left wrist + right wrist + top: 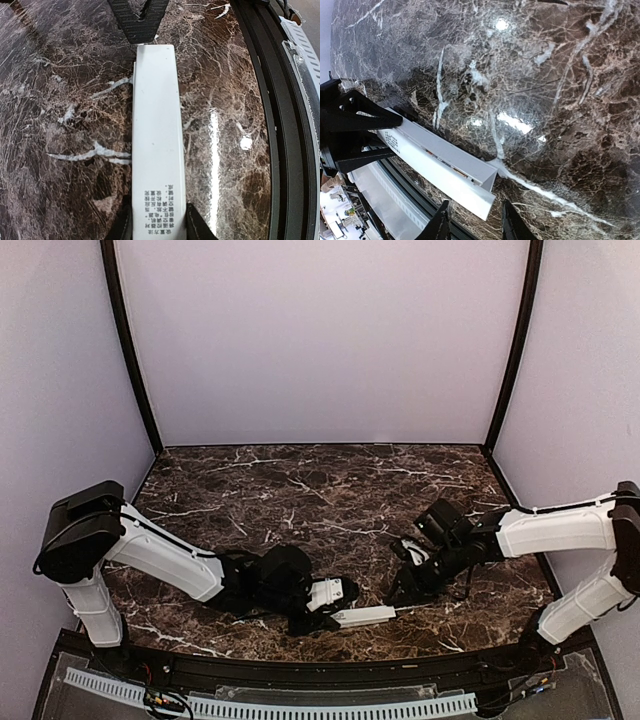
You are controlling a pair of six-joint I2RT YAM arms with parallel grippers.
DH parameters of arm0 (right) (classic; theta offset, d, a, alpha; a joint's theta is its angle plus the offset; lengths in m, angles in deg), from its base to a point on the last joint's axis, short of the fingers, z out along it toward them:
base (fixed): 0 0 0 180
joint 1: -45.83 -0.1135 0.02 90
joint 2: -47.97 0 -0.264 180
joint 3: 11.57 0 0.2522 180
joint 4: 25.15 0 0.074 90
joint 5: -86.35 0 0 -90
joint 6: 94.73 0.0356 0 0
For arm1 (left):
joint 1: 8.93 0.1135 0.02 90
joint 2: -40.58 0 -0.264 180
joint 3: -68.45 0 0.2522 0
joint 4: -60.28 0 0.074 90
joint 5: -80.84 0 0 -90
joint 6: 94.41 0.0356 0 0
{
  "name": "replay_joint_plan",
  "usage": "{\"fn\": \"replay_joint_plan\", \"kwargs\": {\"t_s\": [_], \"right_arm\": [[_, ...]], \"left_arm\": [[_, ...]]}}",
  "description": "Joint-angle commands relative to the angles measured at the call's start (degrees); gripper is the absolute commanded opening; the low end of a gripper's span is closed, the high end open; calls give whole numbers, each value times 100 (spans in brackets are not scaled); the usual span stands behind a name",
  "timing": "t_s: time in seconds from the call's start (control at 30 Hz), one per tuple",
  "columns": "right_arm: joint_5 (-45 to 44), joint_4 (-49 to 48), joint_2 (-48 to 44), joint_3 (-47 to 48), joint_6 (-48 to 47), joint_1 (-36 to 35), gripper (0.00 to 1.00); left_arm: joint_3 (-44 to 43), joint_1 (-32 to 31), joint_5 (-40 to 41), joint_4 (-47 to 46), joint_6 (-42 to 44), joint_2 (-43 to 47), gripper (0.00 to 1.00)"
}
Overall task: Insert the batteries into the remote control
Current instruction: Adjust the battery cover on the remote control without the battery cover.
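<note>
In the left gripper (160, 216), remote control (157, 125)

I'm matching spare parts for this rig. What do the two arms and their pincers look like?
Both the left arm and the right arm have white link shells between bulky black joint housings, with thin black cables running alongside. The left pincer and right pincer are black, with tapered, ridged fingers.

The remote (362, 617) lies on the table (300, 480) near its front edge, between the two grippers: left gripper (338, 606) around its left end, right gripper (399, 601) at its right end.
</note>
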Motion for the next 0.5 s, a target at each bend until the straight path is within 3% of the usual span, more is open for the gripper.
{"fn": "replay_joint_plan", "kwargs": {"t_s": [0.0, 0.47], "right_arm": [[189, -46, -48, -174, 26, -25, 33], [591, -623, 497, -189, 27, -25, 26]], "left_arm": [[124, -21, 115, -74, -110, 20, 24], [175, -21, 140, -114, -213, -78, 24]]}}
